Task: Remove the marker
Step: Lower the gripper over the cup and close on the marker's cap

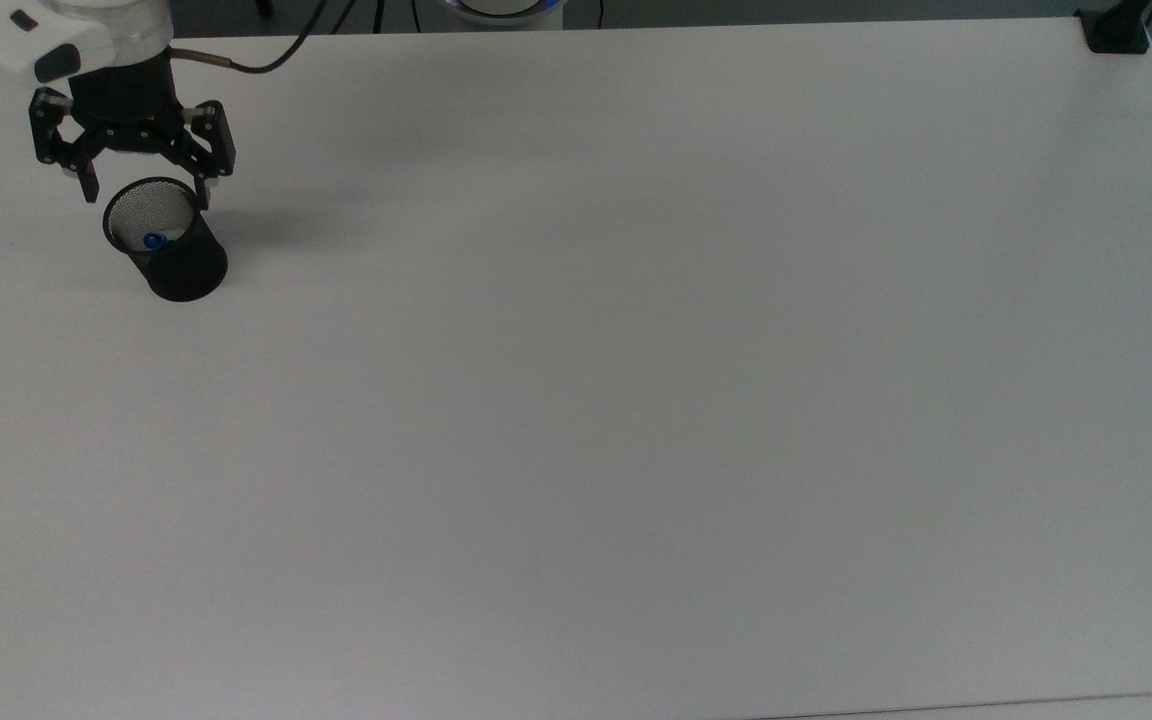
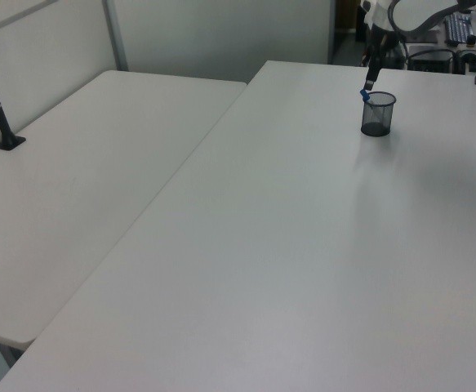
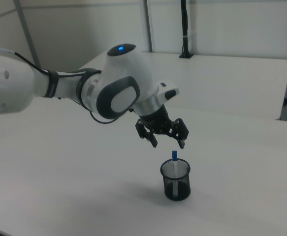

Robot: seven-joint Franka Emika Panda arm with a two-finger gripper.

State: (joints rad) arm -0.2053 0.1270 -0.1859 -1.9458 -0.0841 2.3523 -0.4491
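— Marker [image 3: 174,158], where is it?

— It stands in the round black cup [image 3: 175,180]. The cup is made of thin wire mesh with lots of tiny holes. The marker is a skinny white stick with a blue cap, and the cap pokes up just past the rim.

— And the end effector [image 3: 168,142]?

— It hangs above the cup, apart from it, and holds nothing. Its two black fingers are spread wide. The arm [image 3: 109,93] behind it is smooth, white and rounded.

— What is the cup on?

— A big, flat, white table [image 1: 636,400], smooth and plain. In the top view the cup sits near the top view's left edge.
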